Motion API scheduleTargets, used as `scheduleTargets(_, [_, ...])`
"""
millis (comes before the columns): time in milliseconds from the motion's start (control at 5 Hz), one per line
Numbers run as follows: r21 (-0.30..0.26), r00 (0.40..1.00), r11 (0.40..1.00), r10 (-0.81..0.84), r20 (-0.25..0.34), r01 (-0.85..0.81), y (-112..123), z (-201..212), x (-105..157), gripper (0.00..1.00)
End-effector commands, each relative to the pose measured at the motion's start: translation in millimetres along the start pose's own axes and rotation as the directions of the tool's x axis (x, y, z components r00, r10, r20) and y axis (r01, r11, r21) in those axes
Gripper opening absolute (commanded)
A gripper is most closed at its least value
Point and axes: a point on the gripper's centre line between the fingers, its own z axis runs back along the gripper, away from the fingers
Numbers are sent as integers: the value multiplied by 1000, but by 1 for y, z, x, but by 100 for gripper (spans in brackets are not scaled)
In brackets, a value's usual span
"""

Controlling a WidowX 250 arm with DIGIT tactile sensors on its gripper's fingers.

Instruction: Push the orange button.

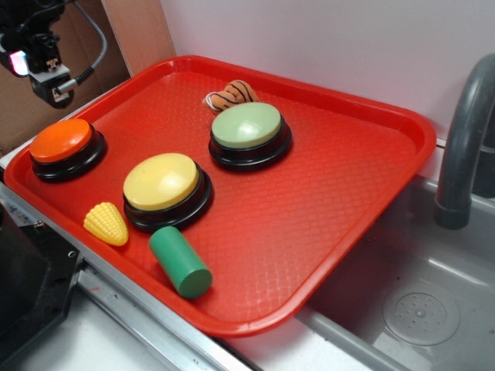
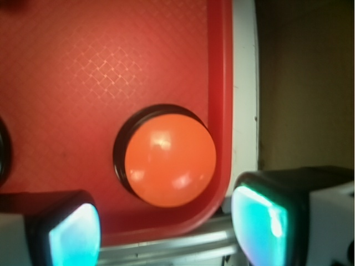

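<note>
Orange button (image 2: 170, 160) in the tray corner, below the wide-spread, empty end effector (image 2: 166, 230).

The end effector (image 1: 48, 73) is cut off by the exterior view's top-left corner, so its jaw opening cannot be read there. In the wrist view both fingers (image 2: 66, 235) run off the bottom edge, blurred. The striped toy (image 1: 230, 95) near the tray's (image 1: 371, 178) far edge is half hidden behind the green button (image 1: 247, 126). The grey faucet (image 1: 464, 147) runs off the right edge.
</note>
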Motion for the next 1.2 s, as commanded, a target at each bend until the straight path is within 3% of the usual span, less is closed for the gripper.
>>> scheduleTargets(0, [-3, 999, 999, -37, 9, 37, -6, 33, 27, 100])
scheduleTargets(400, [38, 998, 998, -46, 34, 45, -18, 53, 32, 100])
scheduleTargets(1000, [18, 992, 994, -110, 55, 109, -29, 68, 36, 100])
